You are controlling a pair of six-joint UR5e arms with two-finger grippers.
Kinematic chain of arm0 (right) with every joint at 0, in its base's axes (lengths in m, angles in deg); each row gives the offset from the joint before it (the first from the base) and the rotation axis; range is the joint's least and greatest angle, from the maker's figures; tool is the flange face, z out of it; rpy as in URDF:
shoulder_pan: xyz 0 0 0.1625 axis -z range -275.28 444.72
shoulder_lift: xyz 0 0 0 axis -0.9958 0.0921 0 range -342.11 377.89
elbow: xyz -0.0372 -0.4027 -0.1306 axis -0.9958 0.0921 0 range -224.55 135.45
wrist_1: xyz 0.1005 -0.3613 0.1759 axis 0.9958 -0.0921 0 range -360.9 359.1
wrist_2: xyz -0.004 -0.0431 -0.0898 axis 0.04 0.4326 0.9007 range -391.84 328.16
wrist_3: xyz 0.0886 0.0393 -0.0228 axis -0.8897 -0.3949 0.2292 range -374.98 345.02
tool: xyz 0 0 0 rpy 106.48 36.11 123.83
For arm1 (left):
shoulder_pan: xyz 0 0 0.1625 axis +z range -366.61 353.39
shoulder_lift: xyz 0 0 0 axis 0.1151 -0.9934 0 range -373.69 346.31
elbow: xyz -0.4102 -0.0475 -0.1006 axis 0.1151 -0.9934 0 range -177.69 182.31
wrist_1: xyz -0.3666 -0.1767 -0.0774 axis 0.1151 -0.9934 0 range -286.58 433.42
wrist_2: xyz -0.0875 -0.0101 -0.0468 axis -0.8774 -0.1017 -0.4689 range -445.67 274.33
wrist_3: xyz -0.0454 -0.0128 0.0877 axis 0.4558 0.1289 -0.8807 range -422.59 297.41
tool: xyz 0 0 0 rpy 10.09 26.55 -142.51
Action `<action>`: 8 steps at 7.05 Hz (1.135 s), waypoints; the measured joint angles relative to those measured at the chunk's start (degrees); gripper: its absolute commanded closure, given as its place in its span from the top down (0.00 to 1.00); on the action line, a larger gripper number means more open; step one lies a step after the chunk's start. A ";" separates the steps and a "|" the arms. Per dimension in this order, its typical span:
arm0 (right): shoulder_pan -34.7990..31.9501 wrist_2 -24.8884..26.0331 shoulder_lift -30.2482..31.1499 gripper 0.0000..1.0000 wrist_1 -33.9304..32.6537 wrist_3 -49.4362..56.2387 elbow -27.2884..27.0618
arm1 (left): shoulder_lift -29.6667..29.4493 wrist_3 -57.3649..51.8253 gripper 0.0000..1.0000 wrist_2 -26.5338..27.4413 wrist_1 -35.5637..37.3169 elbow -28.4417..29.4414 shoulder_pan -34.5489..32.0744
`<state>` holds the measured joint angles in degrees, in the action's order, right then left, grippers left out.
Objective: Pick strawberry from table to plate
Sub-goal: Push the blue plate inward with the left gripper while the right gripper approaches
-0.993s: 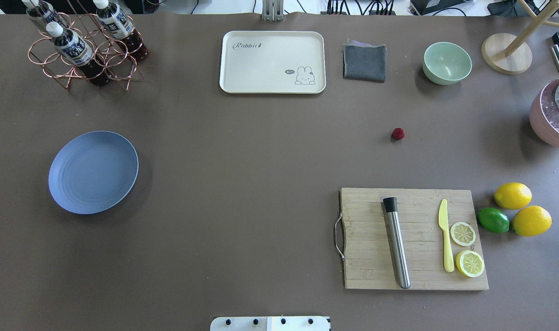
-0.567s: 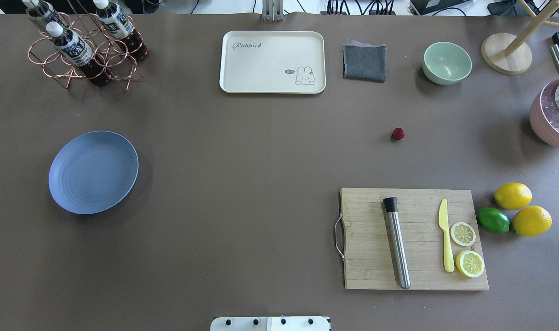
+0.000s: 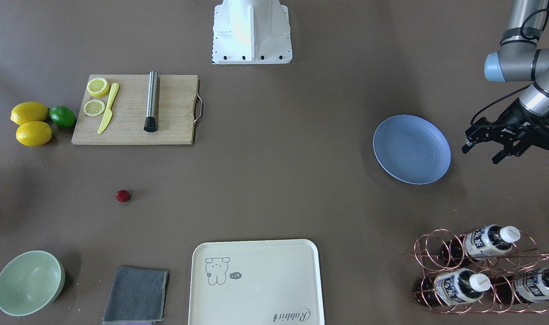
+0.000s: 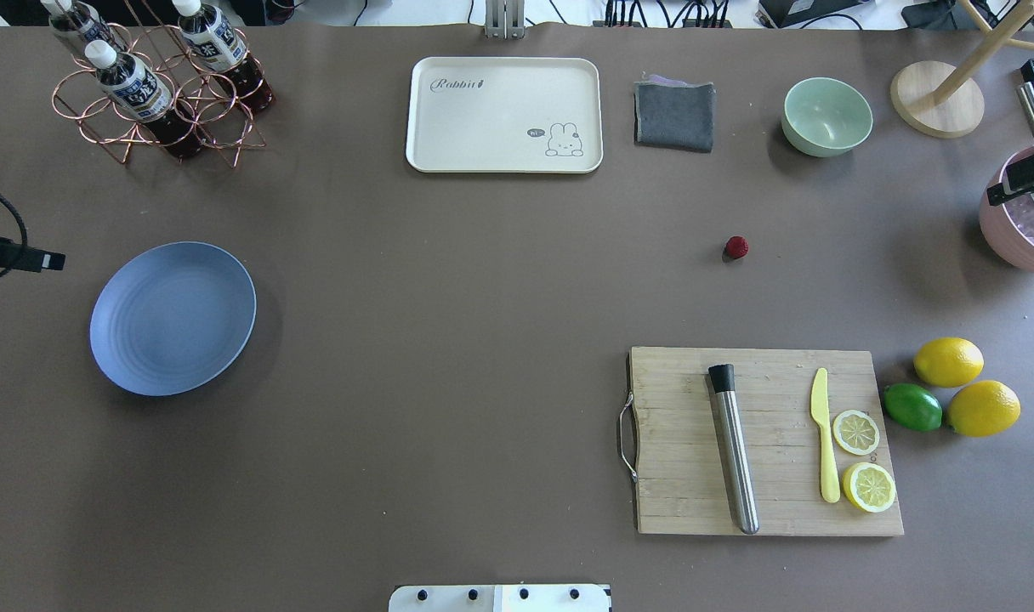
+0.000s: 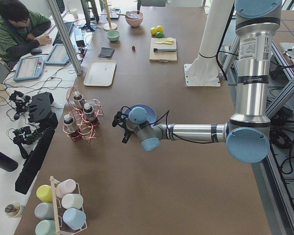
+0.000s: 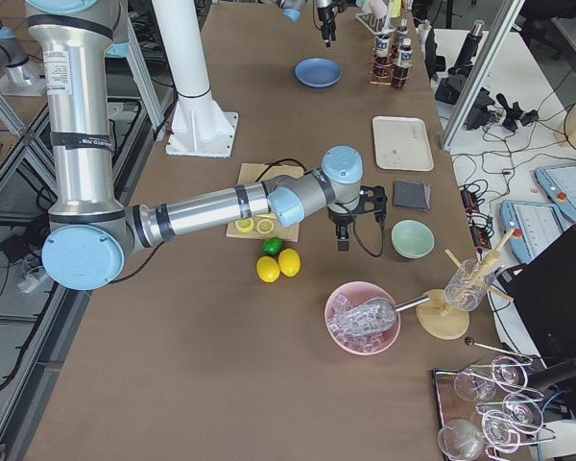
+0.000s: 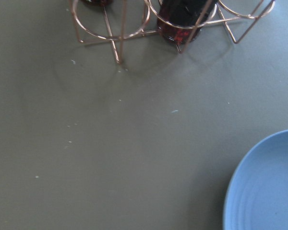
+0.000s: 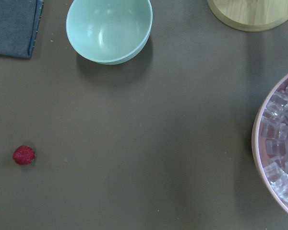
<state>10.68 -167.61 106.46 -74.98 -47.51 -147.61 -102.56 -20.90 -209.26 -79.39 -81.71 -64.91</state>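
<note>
The small dark red strawberry [image 4: 736,247] lies alone on the table [image 4: 449,340], right of centre; the right wrist view shows the strawberry [image 8: 23,155] at lower left. The light-blue plate [image 4: 173,319] sits empty at the left. My left gripper [image 3: 481,153] hovers just outside the plate's [image 3: 411,149] outer edge, open and holding nothing. Only a black sliver of my right gripper [image 4: 1027,176] shows at the right edge, well right of the berry; whether it is open or shut I cannot tell.
A cutting board [image 4: 678,442] with a steel muddler, yellow knife and lemon halves lies at front right, with lemons and a lime beside it. A cream tray [image 4: 500,119], grey cloth [image 4: 674,115] and green bowl [image 4: 826,116] line the far side. A bottle rack [image 4: 156,85] stands far left, a pink ice bowl [image 4: 1006,225] far right.
Both arms have come into the overhead view: the left gripper's tip at the left edge by the plate, the right gripper's black part over the pink bowl. Strawberry and plate have not moved.
</note>
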 measured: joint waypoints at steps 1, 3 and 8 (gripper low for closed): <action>1.11 0.89 -0.04 1.00 0.51 -1.52 -0.09 | -0.03 2.45 0.95 1.74 -1.50 0.13 2.80; 2.03 1.51 -0.06 1.00 0.74 -2.65 -0.13 | -0.14 3.68 0.45 2.79 -2.25 0.40 5.49; 2.45 1.56 -0.06 1.00 0.77 -3.53 -0.24 | -0.30 3.33 0.00 2.64 -2.24 0.51 6.61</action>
<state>13.13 -166.05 106.40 -74.20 -51.04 -147.84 -102.86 -17.57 -206.62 -81.63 -81.20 -58.30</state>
